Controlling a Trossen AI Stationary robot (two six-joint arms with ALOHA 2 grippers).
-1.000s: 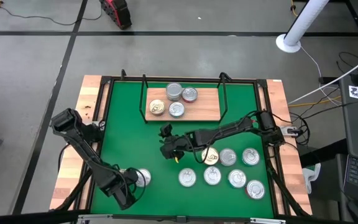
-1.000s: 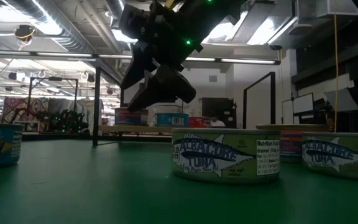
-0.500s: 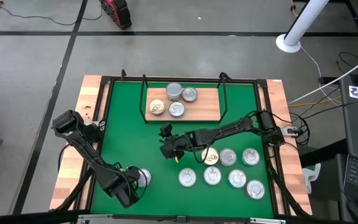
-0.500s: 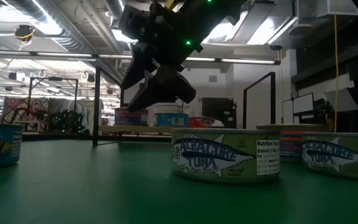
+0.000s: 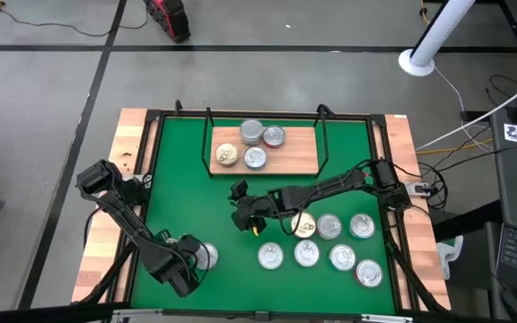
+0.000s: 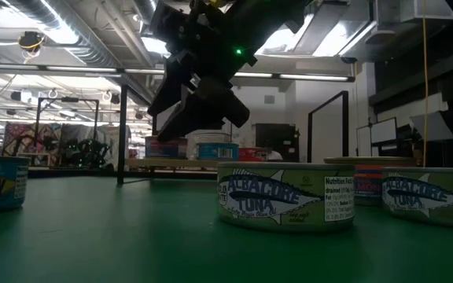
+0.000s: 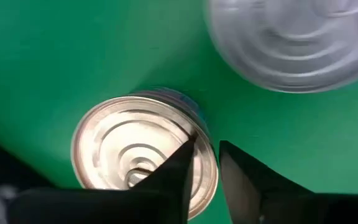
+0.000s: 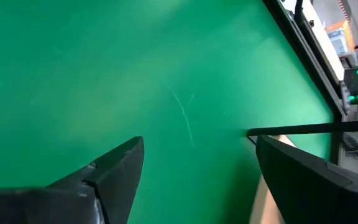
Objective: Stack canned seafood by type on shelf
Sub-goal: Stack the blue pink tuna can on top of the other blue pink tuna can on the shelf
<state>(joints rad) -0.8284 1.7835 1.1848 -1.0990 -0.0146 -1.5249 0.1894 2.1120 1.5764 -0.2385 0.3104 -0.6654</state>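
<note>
my left hand (image 5: 189,262) has drawn its fingers in over the last second; they now stand narrow above a gold-lidded tin (image 7: 143,155) near the table's (image 5: 131,135) near-left corner, one fingertip on the lid, nothing gripped. my right hand (image 5: 243,213) stays wide open and empty mid-mat, near the shelf (image 5: 299,163) with its four tins.

- Open green mat (image 5: 187,193) lay between the shelf (image 5: 305,163) and the front tins (image 5: 305,255).
- Black wire uprights (image 5: 322,135) fenced the shelf's sides.
</note>
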